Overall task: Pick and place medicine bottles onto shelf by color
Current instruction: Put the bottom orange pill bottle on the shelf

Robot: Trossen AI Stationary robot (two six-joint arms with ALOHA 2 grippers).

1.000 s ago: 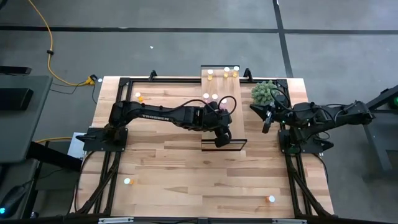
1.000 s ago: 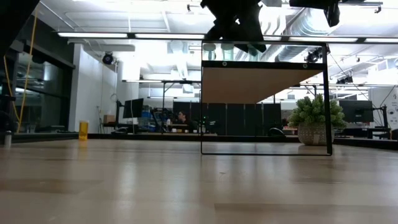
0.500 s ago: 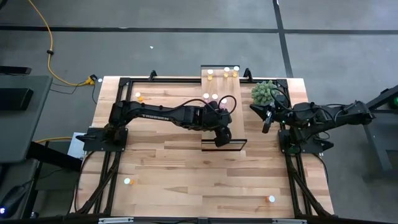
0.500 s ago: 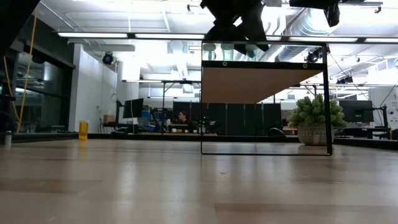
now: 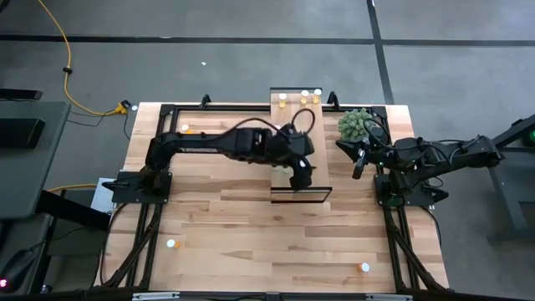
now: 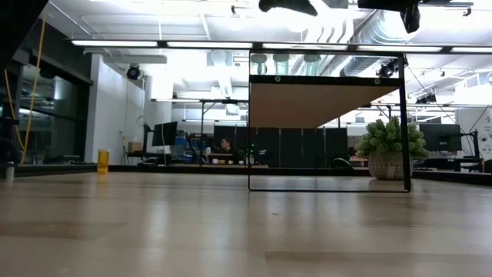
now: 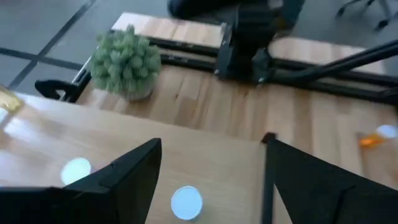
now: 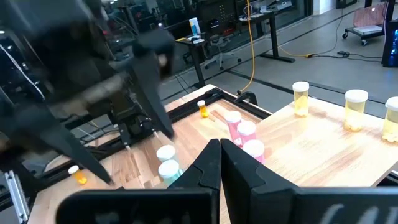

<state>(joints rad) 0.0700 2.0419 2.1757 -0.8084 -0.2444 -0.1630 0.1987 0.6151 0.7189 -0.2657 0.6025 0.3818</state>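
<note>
The shelf stands in the middle of the table's far half. On its far end stand three yellow medicine bottles, and pink ones stand near its middle. Three pale blue-green bottles stand on its near part; of these, only white caps show in the left wrist view. My left gripper hangs open above these three and touches nothing. My right gripper is shut and holds nothing. It waits to the right of the shelf, beside the plant.
A small potted plant stands at the shelf's far right. Loose orange bottles stand on the table at the far left, near left and near right. The wide near half of the tabletop holds nothing else.
My left gripper has opened and risen well above the shelf top, almost out of the low view's top. It has also drawn a little toward the table's far edge. The pale blue-green bottles stay standing on the shelf.
</note>
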